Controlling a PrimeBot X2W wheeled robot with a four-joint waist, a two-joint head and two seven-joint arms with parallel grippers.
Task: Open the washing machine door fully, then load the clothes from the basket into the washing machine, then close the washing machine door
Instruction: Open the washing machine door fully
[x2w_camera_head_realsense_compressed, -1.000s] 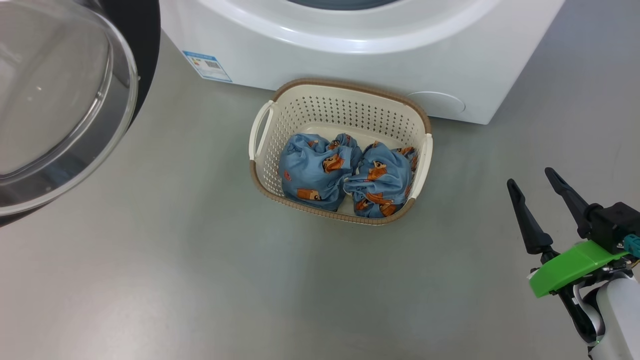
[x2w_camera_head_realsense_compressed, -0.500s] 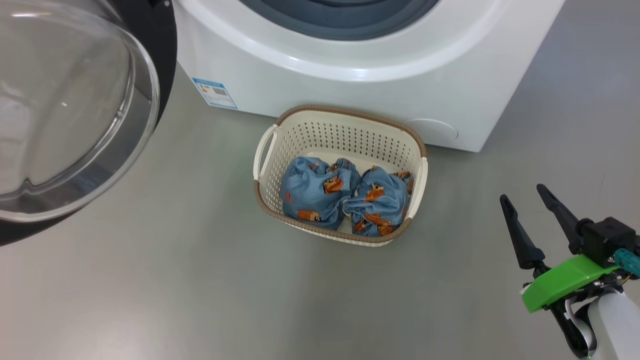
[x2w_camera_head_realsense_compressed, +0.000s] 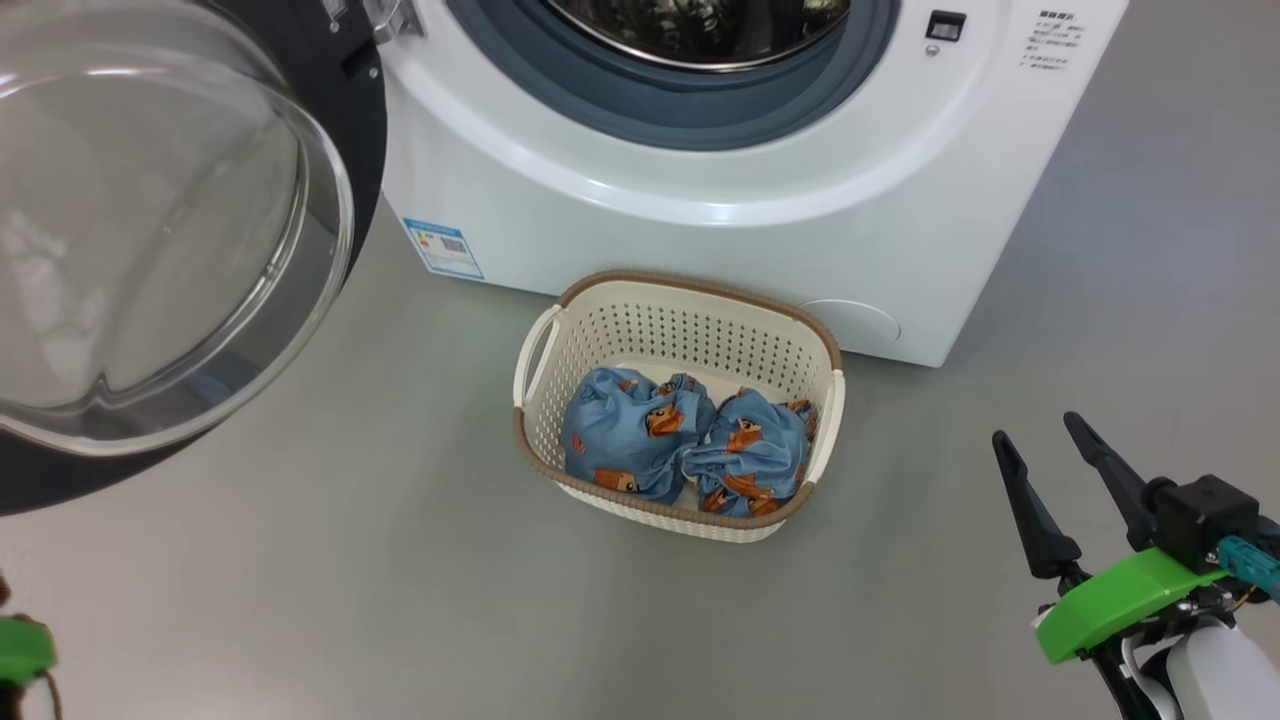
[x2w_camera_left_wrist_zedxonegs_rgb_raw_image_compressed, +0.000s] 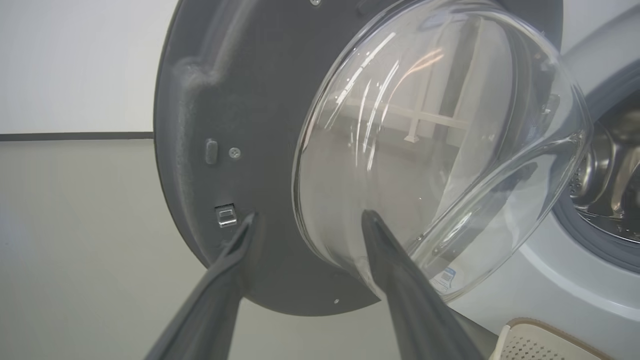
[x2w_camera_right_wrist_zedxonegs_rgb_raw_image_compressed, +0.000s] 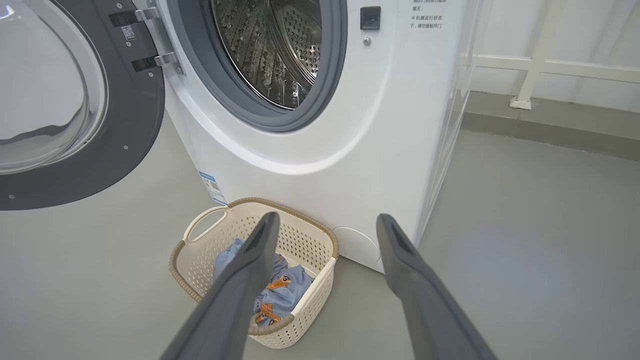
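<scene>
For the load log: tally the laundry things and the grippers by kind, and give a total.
washer: 1
door: 1
basket: 1
clothes bundles: 2
grippers: 2, left gripper and right gripper
Total: 7

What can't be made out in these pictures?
- Drum depth: head view, cut off by the top edge.
- Label text: head view, too small to read.
- Clothes: right wrist view, partly behind a finger and the basket wall.
- Door: head view, cut off by the left edge.
</scene>
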